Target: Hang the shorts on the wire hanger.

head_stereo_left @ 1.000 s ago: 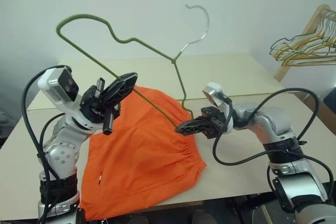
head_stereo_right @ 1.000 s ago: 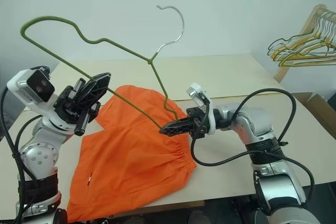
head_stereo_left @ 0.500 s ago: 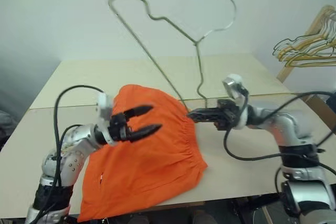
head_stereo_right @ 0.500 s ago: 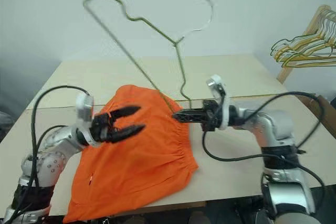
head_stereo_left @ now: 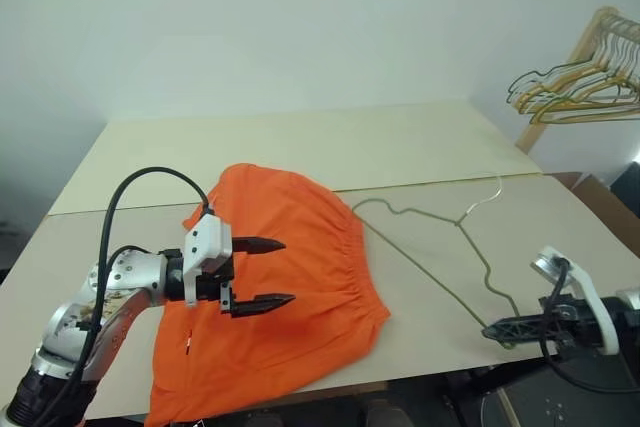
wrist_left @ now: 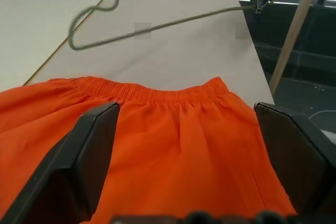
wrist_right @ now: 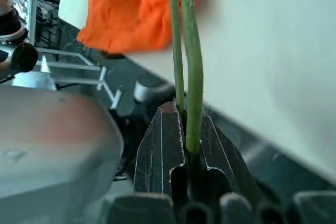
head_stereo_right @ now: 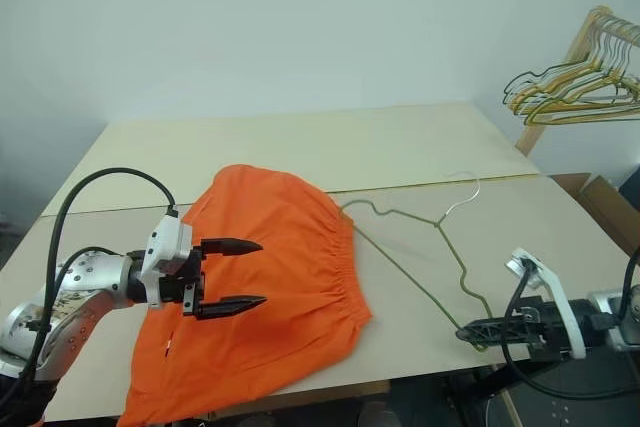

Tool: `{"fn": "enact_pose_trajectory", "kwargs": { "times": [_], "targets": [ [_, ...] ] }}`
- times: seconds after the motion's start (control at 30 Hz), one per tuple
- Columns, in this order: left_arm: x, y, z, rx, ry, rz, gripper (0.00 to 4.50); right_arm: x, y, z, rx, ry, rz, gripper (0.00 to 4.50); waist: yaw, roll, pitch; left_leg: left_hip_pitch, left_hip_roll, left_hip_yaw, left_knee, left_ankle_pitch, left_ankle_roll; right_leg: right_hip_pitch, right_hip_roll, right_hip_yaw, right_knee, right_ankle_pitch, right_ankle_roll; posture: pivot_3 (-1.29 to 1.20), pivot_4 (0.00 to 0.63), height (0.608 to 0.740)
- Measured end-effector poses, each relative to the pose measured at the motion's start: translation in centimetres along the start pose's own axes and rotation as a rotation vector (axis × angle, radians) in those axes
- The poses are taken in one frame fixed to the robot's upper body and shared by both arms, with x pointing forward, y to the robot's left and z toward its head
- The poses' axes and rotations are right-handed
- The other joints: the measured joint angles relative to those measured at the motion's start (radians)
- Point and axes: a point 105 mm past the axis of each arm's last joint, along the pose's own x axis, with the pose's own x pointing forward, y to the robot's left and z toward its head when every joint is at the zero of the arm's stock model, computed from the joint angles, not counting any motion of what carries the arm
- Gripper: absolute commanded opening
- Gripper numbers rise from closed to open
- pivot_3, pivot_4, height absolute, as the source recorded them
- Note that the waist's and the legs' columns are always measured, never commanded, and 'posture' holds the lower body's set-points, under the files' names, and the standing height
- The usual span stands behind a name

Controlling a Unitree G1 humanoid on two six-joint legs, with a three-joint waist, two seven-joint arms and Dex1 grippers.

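The orange shorts (head_stereo_left: 300, 247) lie spread on the table (head_stereo_left: 300, 142), waistband toward the right. My left gripper (head_stereo_left: 286, 272) hovers just over their middle, open, with nothing between its fingers (wrist_left: 94, 150). The olive-green wire hanger (head_stereo_left: 459, 223) lies flat on the table to the right of the shorts, hook pointing away. My right gripper (head_stereo_left: 492, 331) is shut on the hanger's near corner at the table's front right edge. The right wrist view shows the hanger wire (wrist_right: 192, 77) pinched between its fingers.
A wooden rack with bunched yellow-gold hangers (head_stereo_left: 575, 87) stands at the back right, off the table. A cardboard box (head_stereo_left: 612, 197) sits beyond the right edge. The table's front edge runs close under both arms.
The left gripper opened, let go of the hanger and sank over the shorts. The right gripper swung right and down, bringing the hanger from upright above the shorts to flat beside them.
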Motion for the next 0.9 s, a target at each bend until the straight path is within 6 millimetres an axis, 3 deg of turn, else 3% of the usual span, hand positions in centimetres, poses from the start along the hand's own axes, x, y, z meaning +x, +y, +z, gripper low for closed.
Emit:
{"fn": "enact_pose_trajectory", "kwargs": {
  "times": [0.3, 0.63, 0.9],
  "targets": [
    [0.1, -0.4, 0.2, 0.011, 0.005, -0.022, 4.45, 0.4, -2.5, -0.2, 0.068, 0.041, -0.063, 0.0, -0.01, 0.001, 0.001, 0.002, 0.0, -0.001, 0.0, 0.0, 0.0, 0.002, 0.0, 0.0, 0.0, -0.001, 0.001, -0.03, 0.0, 0.74],
    [0.2, -0.9, -0.2, 0.001, 0.012, 0.0, 4.45, 1.8, -2.3, 0.9, 0.055, 0.052, -0.033, 0.0, 0.006, 0.001, 0.002, 0.002, -0.001, -0.001, 0.0, 0.0, 0.0, 0.001, -0.001, 0.0, 0.0, 0.0, 0.001, 0.0, 0.0, 0.74],
    [0.1, -0.9, -0.6, -0.006, 0.027, 0.016, 4.45, 2.2, -1.6, 0.4, 0.061, 0.101, 0.003, 0.0, 0.023, 0.002, 0.002, 0.005, -0.001, -0.002, 0.0, 0.0, 0.0, 0.0, -0.001, -0.001, 0.0, 0.0, 0.001, -0.01, 0.0, 0.74]
  ]
}}
